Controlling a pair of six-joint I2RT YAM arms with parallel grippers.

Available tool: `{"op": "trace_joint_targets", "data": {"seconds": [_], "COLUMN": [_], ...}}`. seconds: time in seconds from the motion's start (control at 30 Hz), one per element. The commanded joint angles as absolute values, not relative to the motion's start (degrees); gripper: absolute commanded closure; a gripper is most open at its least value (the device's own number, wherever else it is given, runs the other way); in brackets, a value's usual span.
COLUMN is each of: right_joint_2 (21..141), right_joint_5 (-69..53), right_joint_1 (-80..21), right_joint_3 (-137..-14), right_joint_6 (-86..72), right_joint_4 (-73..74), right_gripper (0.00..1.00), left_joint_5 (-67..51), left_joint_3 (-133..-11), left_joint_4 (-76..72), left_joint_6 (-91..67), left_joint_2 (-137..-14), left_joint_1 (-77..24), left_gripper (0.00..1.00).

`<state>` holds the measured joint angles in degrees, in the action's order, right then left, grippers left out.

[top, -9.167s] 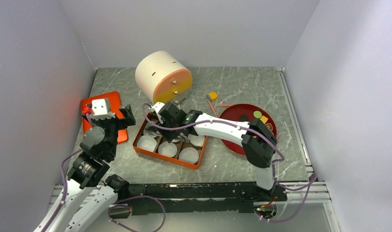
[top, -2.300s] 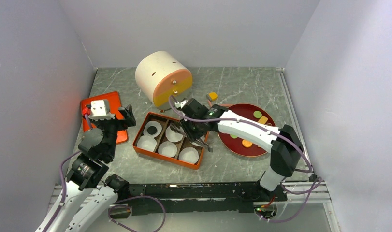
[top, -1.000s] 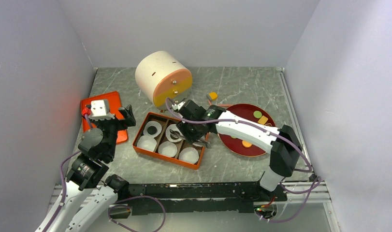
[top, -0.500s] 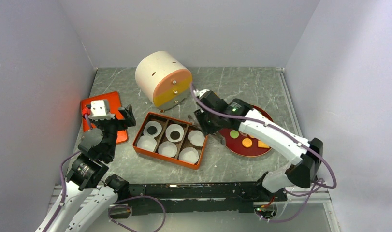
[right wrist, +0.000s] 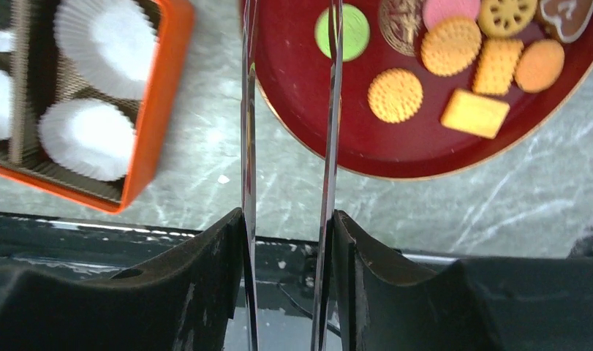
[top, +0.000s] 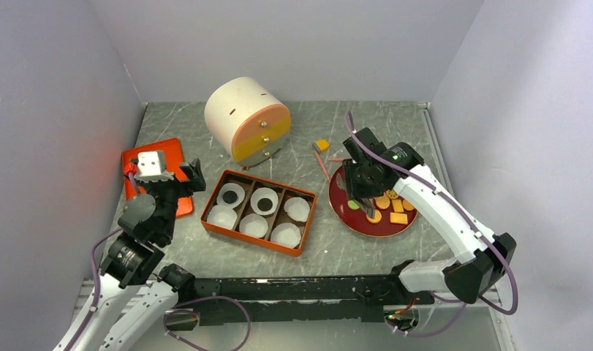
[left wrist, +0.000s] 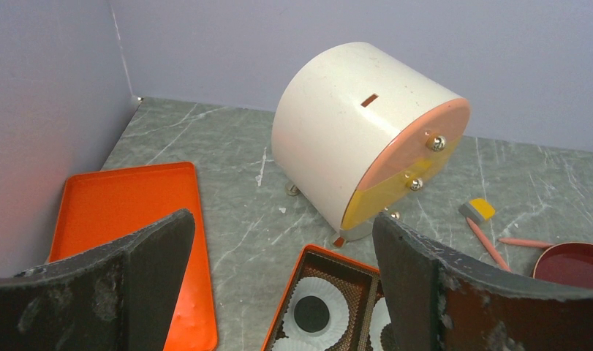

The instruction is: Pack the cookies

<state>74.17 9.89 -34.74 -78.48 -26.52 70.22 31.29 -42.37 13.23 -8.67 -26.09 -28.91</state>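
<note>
1. The right arm had white link shells and black joint housings.
2. A purple cable looped along it.
3. The left arm was mostly black and grey, with a white block and a red tab at its 12 o'clock end.
4. Both bases sat on a black rail.

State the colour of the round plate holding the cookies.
Dark red, with a thin lighter rim: the plate shows best in the right wrist view.
</note>
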Motion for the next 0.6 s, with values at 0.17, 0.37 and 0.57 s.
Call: {"op": "trace_joint_targets", "data": {"seconds": [0.17,0.37,0.57], "right_joint_2": [73.8,76.2,77.9], "right_joint_5": [7.6,5.9,4.8], "right_joint_1": [-27.6,-25.9,-24.4], "right_joint_3": [-73.5,-72.8,-71.3], "right_joint_6": [-25.1,-23.2,-21.6], "right_joint_4": [73.7,72.9,71.7], "right_gripper": [0.50,0.46,0.44], "left_joint_5": [29.9,30.1,29.9], "left_joint_3": [-41.9,-41.8,-41.7], "left_joint_4": [11.3,11.0,10.9], "left_joint_6": [-8.8,-8.5,-8.3], "left_joint_2": [-26.4,-26.2,-26.5], "left_joint_1": [-28.7,-28.7,-28.7], "left_gripper": [0.04,0.04,0.04]}}
